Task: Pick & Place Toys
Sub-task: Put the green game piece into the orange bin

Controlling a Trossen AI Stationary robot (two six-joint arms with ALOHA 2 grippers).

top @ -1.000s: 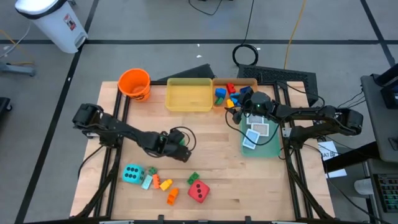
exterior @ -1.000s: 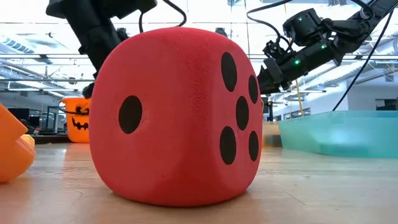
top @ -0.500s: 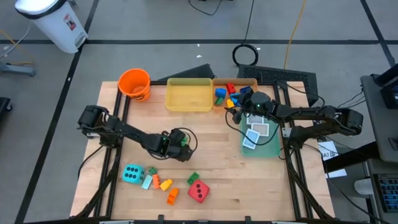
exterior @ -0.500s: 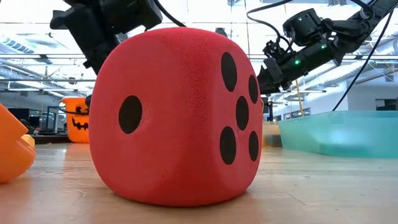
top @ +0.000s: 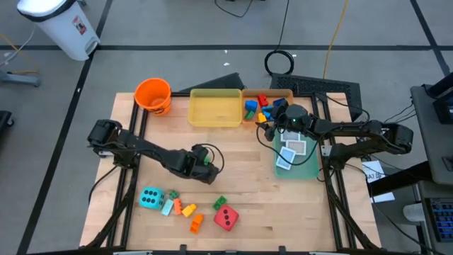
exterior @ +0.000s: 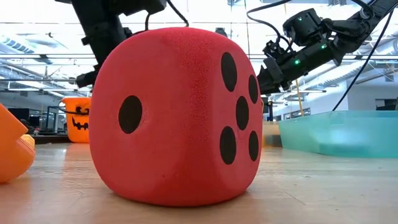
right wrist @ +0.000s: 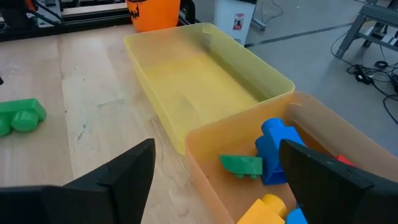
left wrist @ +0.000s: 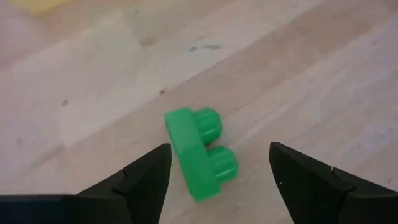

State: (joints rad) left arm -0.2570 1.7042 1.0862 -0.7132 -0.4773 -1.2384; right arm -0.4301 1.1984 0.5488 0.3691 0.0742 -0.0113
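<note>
the left gripper point(left wrist: 214, 180) hangs over the middle of the table point(top: 248, 191) with its fingers spread wide and nothing between them; a green brick point(left wrist: 200, 152) lies on the wood right in the gap, studs sideways, which looks like a line-up for a grasp. the right gripper point(right wrist: 214, 180) is also wide and empty, waiting above the near corner of the orange tray point(right wrist: 323, 134), where blue, green and yellow bricks are already sorted, beside the bare yellow tray point(right wrist: 205, 81). white cards point(top: 290, 152) sit in the green tray point(top: 311, 170). the cyan die point(top: 150, 198), the red die point(top: 226, 217) and a few loose bricks point(top: 187, 210) lie along the front edge, likely awaiting pickup.
</note>
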